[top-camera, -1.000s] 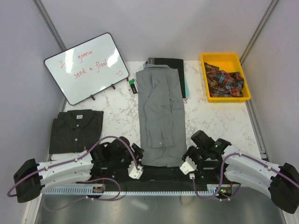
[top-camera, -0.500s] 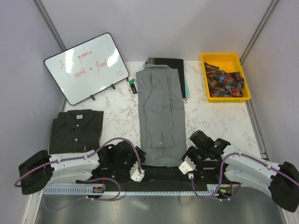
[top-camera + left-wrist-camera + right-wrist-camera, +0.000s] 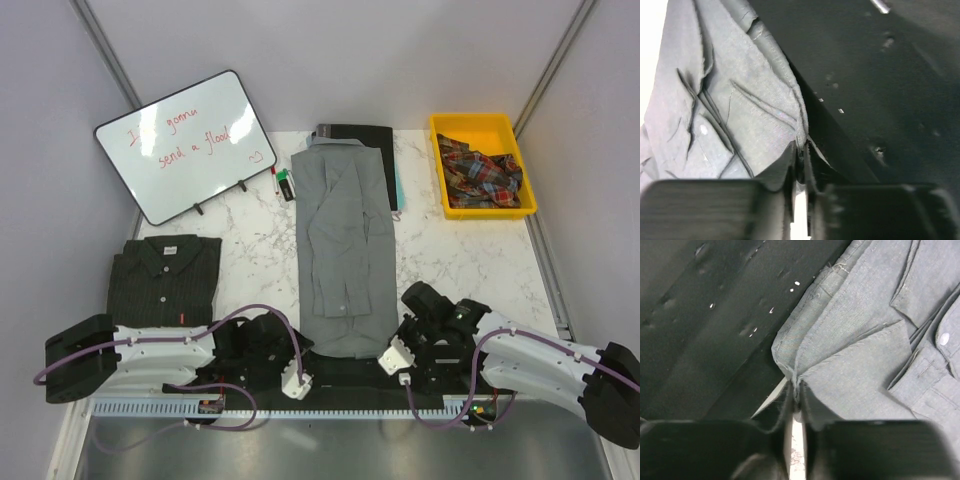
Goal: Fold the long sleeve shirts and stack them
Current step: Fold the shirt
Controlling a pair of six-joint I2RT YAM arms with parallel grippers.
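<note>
The whiteboard (image 3: 187, 146) carries red handwriting in two lines. The first line begins with a word lost in glare, then "gonna". The second reads "send a flood", with a small squiggle after it. The collar label of the dark striped shirt (image 3: 165, 285) is too small to read.

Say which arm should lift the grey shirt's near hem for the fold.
Neither alone: the left gripper pinches the near-left hem corner of the grey shirt, the right gripper its near-right corner, so both should lift together.

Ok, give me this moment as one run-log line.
left gripper: shut on grey shirt hem | right gripper: shut on same hem | striped shirt: folded, lying at left
</note>
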